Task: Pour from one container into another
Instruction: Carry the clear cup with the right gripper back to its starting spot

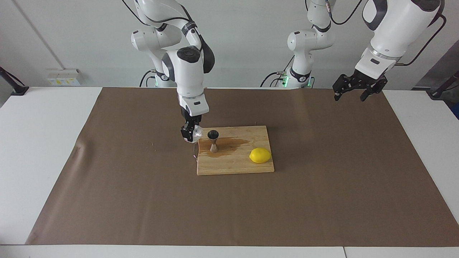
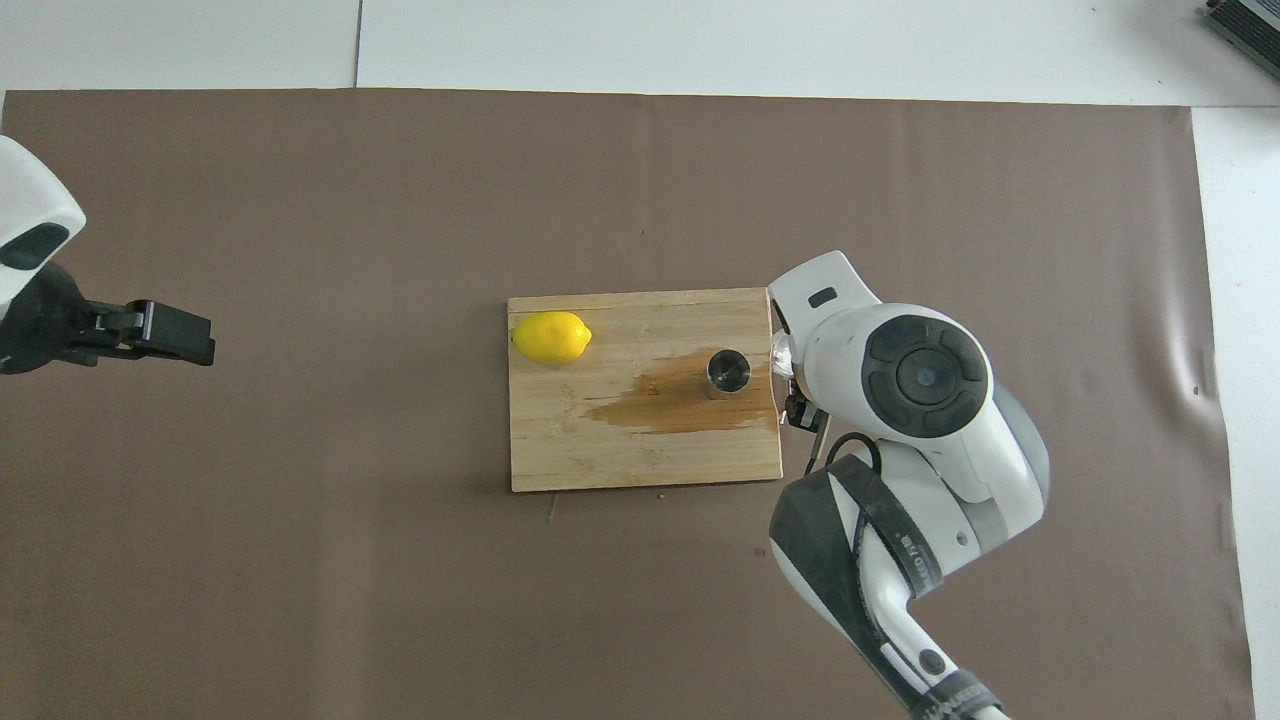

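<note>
I see my right end effector (image 1: pixel 190 135) pinching the textured clear glass cup (image 1: pixel 195 134) just beside the wooden board's (image 1: pixel 235 165) edge, near the upright hourglass steel jigger (image 1: pixel 213 141) standing on its wet stain, while my left end effector (image 1: pixel 353 92) waits, spread.

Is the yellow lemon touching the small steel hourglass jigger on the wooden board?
Apart. The overhead view shows bare wooden board between the yellow lemon and the steel hourglass jigger.

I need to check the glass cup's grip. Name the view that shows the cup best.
The facing view: the glass cup shows in the right tool, beside the jigger. In the overhead view the arm hides all but a sliver.
</note>
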{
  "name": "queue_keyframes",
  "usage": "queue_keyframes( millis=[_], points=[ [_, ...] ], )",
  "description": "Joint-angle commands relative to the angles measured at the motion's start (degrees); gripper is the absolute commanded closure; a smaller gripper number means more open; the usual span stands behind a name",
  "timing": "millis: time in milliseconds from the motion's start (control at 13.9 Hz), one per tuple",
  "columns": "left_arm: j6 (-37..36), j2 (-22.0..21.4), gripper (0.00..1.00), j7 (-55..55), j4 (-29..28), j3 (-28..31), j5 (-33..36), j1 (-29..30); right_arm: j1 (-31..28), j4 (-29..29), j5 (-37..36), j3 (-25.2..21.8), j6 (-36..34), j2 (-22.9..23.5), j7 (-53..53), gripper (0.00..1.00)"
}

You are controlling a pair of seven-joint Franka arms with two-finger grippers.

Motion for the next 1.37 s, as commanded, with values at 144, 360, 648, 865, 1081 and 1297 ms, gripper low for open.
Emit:
queue_keyframes(
  millis=[144, 360, 648, 865, 1081, 1297],
  points=[
    [-0.5, -0.93, 0.0, 0.6, -0.77, -0.18, -0.23, 0.65, -7.72, -0.49, 12.2, 0.52, -0.57, 0.6, -17.26, 1.0],
    [-0.5, -0.93, 0.0, 0.6, -0.77, -0.18, -0.23, 0.65, -12.46, -1.89, 19.4, 0.52, -2.33, 0.25, -27.2, 1.0],
    [-0.5, -0.93, 0.0, 0.6, -0.77, -0.18, -0.23, 0.65, -17.04, -2.95, 23.45, 0.52, -3.91, 0.33, -36.95, 1.0],
    [-0.5, -0.93, 0.0, 0.6, -0.77, -0.18, -0.23, 0.65, -20.12, -4.97, 27.77, 0.43, -3.3, 0.51, -44.43, 1.0],
    [-0.5, -0.93, 0.0, 0.6, -0.77, -0.18, -0.23, 0.65, -22.84, -7.95, 33.8, 0.43, -2.78, 0.51, -50.32, 1.0],
    [-0.5, -0.93, 0.0, 0.6, -0.77, -0.18, -0.23, 0.65, -26.44, -9.98, 36.91, 0.43, -1.19, 1.21, -58.76, 1.0]
  ],
)
